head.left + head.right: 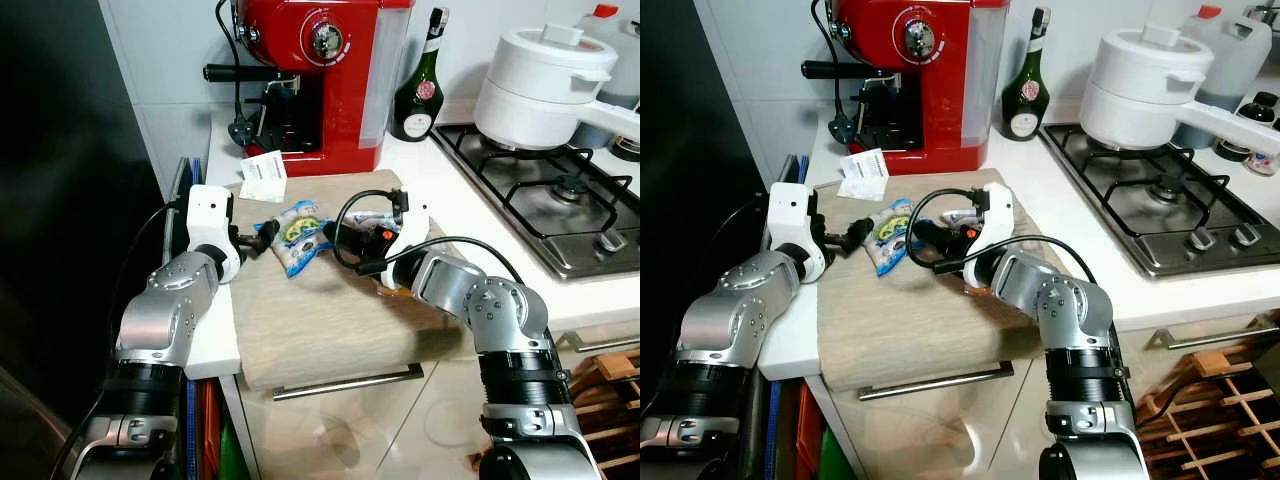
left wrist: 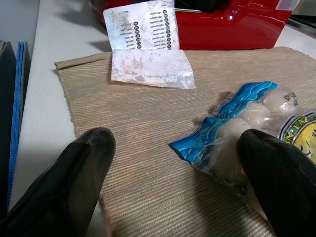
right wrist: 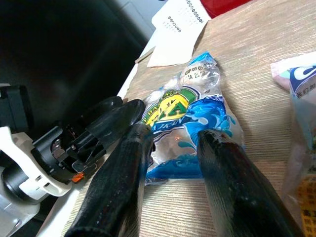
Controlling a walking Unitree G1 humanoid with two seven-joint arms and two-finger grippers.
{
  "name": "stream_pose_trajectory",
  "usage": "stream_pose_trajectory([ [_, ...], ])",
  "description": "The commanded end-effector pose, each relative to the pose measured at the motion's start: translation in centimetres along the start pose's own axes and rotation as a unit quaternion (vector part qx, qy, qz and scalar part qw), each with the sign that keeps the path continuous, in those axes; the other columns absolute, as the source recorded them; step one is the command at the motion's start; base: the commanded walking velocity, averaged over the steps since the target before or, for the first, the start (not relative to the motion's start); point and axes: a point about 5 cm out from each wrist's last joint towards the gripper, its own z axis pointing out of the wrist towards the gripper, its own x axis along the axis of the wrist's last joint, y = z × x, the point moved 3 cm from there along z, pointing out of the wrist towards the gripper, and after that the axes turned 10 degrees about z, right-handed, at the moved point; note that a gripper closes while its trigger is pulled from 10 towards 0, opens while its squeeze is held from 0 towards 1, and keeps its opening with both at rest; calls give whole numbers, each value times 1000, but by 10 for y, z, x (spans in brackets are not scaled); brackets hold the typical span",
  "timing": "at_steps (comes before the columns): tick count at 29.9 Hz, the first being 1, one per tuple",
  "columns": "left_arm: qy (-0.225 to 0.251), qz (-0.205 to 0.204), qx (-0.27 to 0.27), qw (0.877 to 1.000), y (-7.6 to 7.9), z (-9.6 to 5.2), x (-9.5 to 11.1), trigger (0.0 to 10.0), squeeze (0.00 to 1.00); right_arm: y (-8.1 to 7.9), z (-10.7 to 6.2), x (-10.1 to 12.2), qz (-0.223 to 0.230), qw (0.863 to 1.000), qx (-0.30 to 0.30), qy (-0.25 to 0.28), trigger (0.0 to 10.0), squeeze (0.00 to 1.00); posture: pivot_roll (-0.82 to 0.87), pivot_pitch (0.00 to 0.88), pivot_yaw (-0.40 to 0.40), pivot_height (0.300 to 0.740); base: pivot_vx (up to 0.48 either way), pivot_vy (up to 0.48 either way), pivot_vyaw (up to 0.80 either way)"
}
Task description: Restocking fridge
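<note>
With both jaws spread around the blue food packet on the mat, left gripper and right gripper risk colliding or tearing it.

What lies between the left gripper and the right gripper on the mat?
A blue and green food packet lies between the left gripper and right gripper, seen in both eye views.

Food packet stamped "EXP 09 05" (rest of print unreadable)

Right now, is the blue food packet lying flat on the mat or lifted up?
Lying flat. The blue packet rests on the beige mat; the left gripper and the right gripper are open around its ends.
</note>
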Motion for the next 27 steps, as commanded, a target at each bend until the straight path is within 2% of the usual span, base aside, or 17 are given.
stream_pose_trajectory([
  [1, -76, -9, 12, 997, -3, -1, -36, 10000, 0, 0, 11, -10, 2, 1000, -9, -20, 10000, 0, -18, 0, 2, 740, 0, 0, 0],
  [6, -73, -11, 8, 997, 0, 0, -35, 10000, 0, 0, 27, -21, 12, 999, -13, -30, 9804, 0, -11, 0, -2, 740, 0, 0, 0],
  [7, -72, -11, 8, 997, 1, 0, -34, 10000, 0, 0, 29, -21, 17, 999, -14, -28, 2314, 0, -11, 0, -2, 740, 0, 0, 0],
  [8, -72, -11, 8, 997, 1, 0, -34, 10000, 0, 0, 29, -21, 17, 999, -14, -28, 2314, 0, -11, 0, -2, 740, 0, 0, 0],
  [9, -71, -12, 8, 997, 1, -1, -34, 10000, 0, -1, 31, -23, 22, 999, -10, -29, 0, 0, -4, 0, -7, 740, 0, 0, 0],
  [21, -66, -13, 8, 998, 0, -2, -33, 10000, 0, 6, 36, -25, 27, 999, -14, -14, 0, 0, 4, 0, -12, 740, 0, 0, 0],
  [24, -53, -30, -3, 998, 4, -3, -29, 10000, 0, 8, 36, -26, 30, 999, -14, -11, 0, 0, 4, 0, -12, 740, 0, 0, 0],
  [27, -19, -41, -28, 999, 13, -3, -14, 10000, 0, 10, 36, -28, 32, 999, -15, -11, 0, 0, 0, 0, -11, 740, 0, 0, 0],
])
